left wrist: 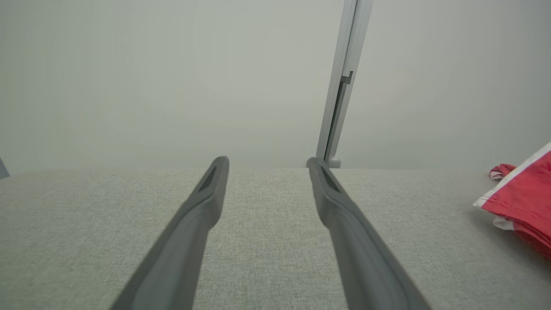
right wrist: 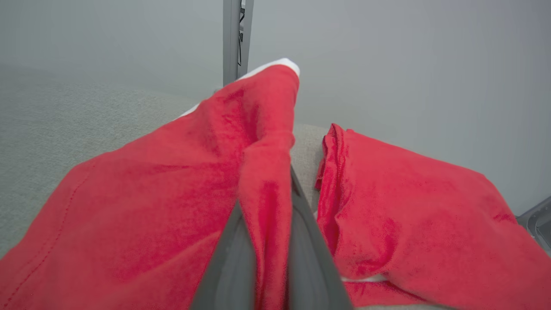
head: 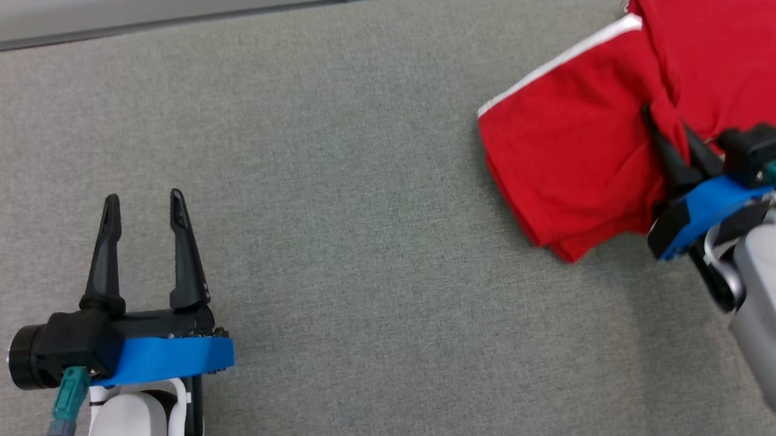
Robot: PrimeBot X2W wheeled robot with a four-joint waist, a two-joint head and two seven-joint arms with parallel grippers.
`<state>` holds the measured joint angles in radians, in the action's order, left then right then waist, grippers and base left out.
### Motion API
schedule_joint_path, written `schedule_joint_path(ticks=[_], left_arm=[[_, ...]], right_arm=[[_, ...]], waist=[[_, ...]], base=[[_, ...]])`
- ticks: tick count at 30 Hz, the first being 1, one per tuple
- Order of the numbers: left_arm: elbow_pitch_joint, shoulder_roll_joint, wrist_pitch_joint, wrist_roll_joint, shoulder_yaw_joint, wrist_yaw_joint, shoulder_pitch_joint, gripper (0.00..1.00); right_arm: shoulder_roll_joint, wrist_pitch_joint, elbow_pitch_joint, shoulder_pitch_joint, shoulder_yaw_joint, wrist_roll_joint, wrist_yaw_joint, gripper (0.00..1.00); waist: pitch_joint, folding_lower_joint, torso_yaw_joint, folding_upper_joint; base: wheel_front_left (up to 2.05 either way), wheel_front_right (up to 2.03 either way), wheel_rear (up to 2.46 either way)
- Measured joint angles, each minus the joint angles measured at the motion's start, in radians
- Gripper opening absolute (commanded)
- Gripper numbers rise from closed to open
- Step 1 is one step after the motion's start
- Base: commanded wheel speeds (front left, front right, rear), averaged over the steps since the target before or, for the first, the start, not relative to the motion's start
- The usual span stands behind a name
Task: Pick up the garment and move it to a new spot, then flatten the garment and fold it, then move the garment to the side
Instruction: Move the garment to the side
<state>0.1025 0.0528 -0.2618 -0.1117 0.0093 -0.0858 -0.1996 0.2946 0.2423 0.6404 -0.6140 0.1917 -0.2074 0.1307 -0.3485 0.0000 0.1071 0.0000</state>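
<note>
Cannot see the whole garment (head: 577, 161) in the head view: cut off by the edge from 1 to 3 o'clock. Cannot make out the fingertips of the right gripper (head: 666, 118) — buried in a red fold at 3 o'clock; likewise in the right wrist view, with cloth over both fingers (right wrist: 310, 267). Cannot follow the right forearm (head: 775, 317) past the edge at 4 o'clock — nor the left forearm (head: 123, 431) past 7 o'clock.

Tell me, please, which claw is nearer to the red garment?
Right. The right claw is shut on a fold of the red garment; the left claw stands open over the table, far to its left.
</note>
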Motion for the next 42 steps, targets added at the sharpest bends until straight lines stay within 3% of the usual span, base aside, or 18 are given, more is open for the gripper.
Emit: schedule_joint_path(ticks=[7, 11, 17, 25, 34, 35, 36, 37, 42], left_arm=[[-0.044, 0.000, 0.000, 0.016, 0.007, 0.000, -0.013, 1.00], [-0.072, 0.008, 0.000, 0.030, 0.007, -0.002, -0.040, 1.00], [-0.095, 0.017, 0.000, 0.043, 0.001, -0.005, -0.059, 1.00], [-0.127, 0.027, 0.000, 0.052, -0.012, -0.009, -0.078, 1.00], [-0.147, 0.035, 0.000, 0.053, -0.010, -0.007, -0.084, 1.00], [-0.147, 0.036, 0.000, 0.053, -0.009, -0.007, -0.084, 1.00], [-0.147, 0.037, 0.000, 0.053, -0.009, -0.007, -0.084, 1.00], [-0.147, 0.037, 0.000, 0.053, -0.008, -0.006, -0.084, 1.00], [-0.147, 0.035, 0.000, 0.051, -0.009, -0.002, -0.084, 1.00]], right_arm=[[0.124, -0.057, -0.002, -0.162, 0.068, -0.003, 0.000, 0.00], [0.237, -0.075, 0.030, -0.267, 0.091, -0.030, 0.000, 0.00], [0.338, -0.091, 0.109, -0.350, 0.093, -0.081, 0.000, 0.00], [0.400, -0.108, 0.200, -0.411, 0.081, -0.084, 0.000, 0.00], [0.396, -0.090, 0.315, -0.473, 0.068, -0.072, 0.000, 0.00], [0.391, -0.085, 0.325, -0.481, 0.070, -0.061, 0.000, 0.11], [0.386, -0.080, 0.334, -0.490, 0.068, -0.055, 0.000, 0.60], [0.381, -0.068, 0.344, -0.499, 0.062, -0.050, 0.000, 1.00], [0.368, -0.047, 0.403, -0.521, 0.053, -0.013, 0.000, 1.00]], waist=[[-0.080, 0.0001, 0.019, 0.0001], [-0.149, 0.0002, 0.038, 0.0000], [-0.197, 0.0001, 0.045, 0.0000], [-0.222, 0.0001, 0.044, 0.0000], [-0.248, 0.0001, 0.035, 0.0000], [-0.250, 0.0001, 0.034, 0.0000], [-0.252, 0.0001, 0.033, 0.0000], [-0.253, 0.0001, 0.031, 0.0000], [-0.247, 0.0001, 0.022, 0.0000]], base=[[0.00, 0.00, 0.00], [0.00, 0.00, 0.00], [0.00, 0.00, 0.00], [0.00, 0.00, 0.00], [0.00, 0.00, 0.00], [0.00, 0.00, 0.00], [0.00, 0.00, 0.00], [0.00, 0.00, 0.00], [0.00, 0.00, 0.00]])
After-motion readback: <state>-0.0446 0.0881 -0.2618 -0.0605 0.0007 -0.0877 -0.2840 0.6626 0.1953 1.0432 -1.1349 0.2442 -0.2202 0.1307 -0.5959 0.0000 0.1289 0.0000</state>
